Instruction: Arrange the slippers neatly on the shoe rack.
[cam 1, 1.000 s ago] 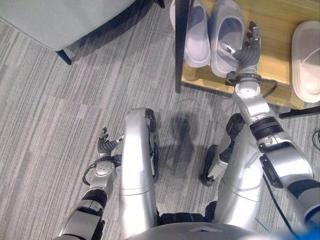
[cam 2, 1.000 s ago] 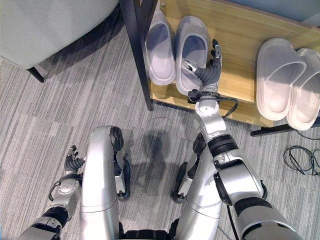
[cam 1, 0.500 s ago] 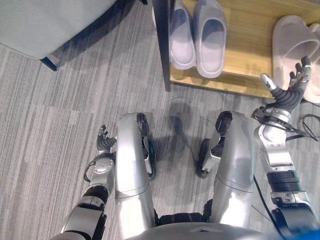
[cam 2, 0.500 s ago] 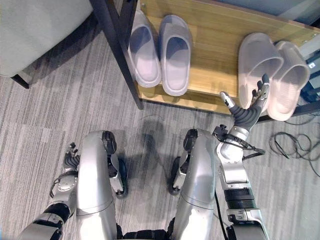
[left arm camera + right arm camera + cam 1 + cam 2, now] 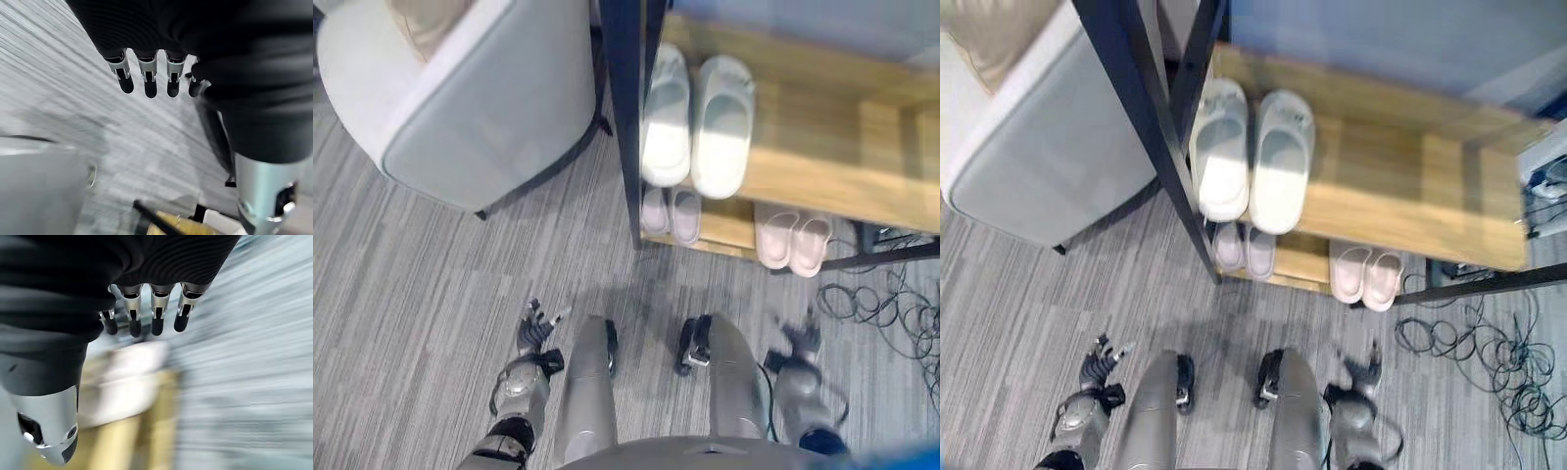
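**Ana:** Starting nearest: the left hand (image 5: 534,327) hangs low over the carpet (image 5: 411,294), fingers straight and relaxed, nothing in it. The right hand (image 5: 1363,370) is low on the other side, blurred from above, but its own wrist view shows the fingers (image 5: 157,326) straight with nothing between them.

**Ben:** So neither hand has a slipper. Where are they?

**Ana:** All on the shoe rack (image 5: 803,176). On the lower shelf, the grey pair (image 5: 671,213) sits at the left end near the black post (image 5: 625,117), side by side. The pink pair (image 5: 793,239) lies further right on that shelf, apart from the grey ones, toes splayed a little. Farther off, on the upper shelf, a white pair (image 5: 697,122) sits close together by the same post. Beyond the post's left stands a pale armchair (image 5: 480,98).

**Ben:** Looks finished, then?

**Ana:** Nearly, I'd judge. Only the pink pair looks slightly uneven.

**Ben:** What could go wrong?

**Ana:** Reaching back in to straighten them could knock a slipper off the shelf's front edge, since both lower pairs sit near it. The upper shelf overhangs them, so an arm could catch it. And the tangle of cables (image 5: 891,313) on the floor at the right could snag a step.
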Controlling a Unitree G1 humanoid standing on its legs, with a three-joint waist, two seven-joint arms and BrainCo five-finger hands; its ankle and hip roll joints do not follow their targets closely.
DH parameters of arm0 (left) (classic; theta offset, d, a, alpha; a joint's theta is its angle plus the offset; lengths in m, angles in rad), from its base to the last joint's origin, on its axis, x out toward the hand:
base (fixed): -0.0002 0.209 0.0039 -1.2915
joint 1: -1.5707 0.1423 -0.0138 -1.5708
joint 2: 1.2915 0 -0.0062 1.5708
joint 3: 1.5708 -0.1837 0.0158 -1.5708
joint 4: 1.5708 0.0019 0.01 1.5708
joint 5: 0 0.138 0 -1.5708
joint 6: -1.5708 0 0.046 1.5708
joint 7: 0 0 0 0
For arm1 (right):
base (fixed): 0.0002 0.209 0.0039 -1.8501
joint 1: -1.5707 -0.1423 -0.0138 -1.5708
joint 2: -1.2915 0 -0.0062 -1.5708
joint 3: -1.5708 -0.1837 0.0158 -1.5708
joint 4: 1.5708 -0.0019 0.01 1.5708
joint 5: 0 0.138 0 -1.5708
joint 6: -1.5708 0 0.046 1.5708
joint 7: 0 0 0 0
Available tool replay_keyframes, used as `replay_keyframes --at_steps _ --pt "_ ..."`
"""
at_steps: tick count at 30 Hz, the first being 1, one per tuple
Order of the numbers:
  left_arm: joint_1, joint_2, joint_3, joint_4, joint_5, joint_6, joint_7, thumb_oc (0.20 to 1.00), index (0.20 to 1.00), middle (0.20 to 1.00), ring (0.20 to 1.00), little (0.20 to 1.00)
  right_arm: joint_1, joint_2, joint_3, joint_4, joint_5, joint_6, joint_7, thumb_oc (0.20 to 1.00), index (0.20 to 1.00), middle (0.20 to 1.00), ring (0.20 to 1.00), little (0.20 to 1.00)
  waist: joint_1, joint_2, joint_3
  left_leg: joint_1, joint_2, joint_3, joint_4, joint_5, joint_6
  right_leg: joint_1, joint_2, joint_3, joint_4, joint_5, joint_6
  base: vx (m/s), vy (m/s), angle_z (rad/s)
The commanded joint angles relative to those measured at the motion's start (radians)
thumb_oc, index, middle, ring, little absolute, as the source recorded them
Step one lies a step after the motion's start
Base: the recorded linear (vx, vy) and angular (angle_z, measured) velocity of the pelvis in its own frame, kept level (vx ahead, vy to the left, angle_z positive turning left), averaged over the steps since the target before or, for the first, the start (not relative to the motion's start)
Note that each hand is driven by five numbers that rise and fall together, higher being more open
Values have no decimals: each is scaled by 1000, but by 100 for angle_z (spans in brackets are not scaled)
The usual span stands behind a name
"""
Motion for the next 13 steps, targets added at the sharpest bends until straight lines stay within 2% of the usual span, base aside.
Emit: replay_keyframes --at_steps 1,2,3,4,5,6,8,11,13 --pt "-14 17 9 58 66 22 -8 1000 1000 1000 1000 1000 -114 -19 -75 -1 141 -47 -51 1000 1000 1000 1000 1000 9 2 13 -38 43 -112 -51 96 -52 -18 -58 32 -25 74 78 167 -64 7" --pt "12 3 11 89 87 32 -9 1000 1000 1000 1000 1000 -115 -21 -100 109 173 -47 -60 1000 1000 1000 1000 1000 17 6 -6 65 35 -97 -165 130 -55 91 -45 6 -133 113 90 164 -57 8" --pt "19 -3 11 109 97 38 -14 1000 1000 1000 1000 1000 -117 -25 -112 158 188 -50 -60 1000 1000 1000 1000 1000 20 7 -16 121 30 -87 -228 151 -60 150 -33 -4 -203 138 98 221 -69 4" --pt "32 -22 19 138 97 53 -27 1000 1000 1000 1000 1000 -122 -39 -120 226 191 -42 -60 1000 1000 1000 1000 1000 28 14 -33 234 33 -65 -356 189 -68 255 -18 -28 -318 183 116 192 -50 3" --pt "42 -32 18 149 105 58 -37 1000 1000 1000 1000 1000 -120 -46 -121 259 180 -37 -58 1000 1000 1000 1000 1000 27 16 -48 273 33 -56 -410 214 -72 295 -13 -36 -374 206 120 264 -60 4" --pt "56 -52 14 180 128 70 -61 1000 1000 1000 1000 1000 -117 -60 -119 323 160 -25 -35 1000 1000 1000 1000 1000 31 21 -74 378 32 -41 -537 249 -80 394 7 -50 -496 244 133 212 -67 -5" --pt "68 -70 11 204 153 82 -78 1000 1000 1000 1000 1000 -107 -75 -107 385 138 -10 1 1000 1000 1000 1000 1000 34 29 -97 475 25 -34 -650 291 -86 484 27 -61 -601 282 141 195 -63 -2" --pt "77 -110 19 238 176 101 -93 1000 1000 1000 1000 1000 -84 -92 -43 468 87 22 121 1000 1000 1000 1000 1000 46 49 -166 673 0 -11 -894 368 -81 661 82 -73 -823 355 156 151 -57 6" --pt "67 -116 16 261 221 117 -83 1000 1000 1000 1000 1000 -79 -81 -24 493 106 31 184 1000 1000 1000 1000 1000 50 51 -197 715 -7 -5 -942 383 -84 713 95 -70 -888 379 159 55 -39 -5"
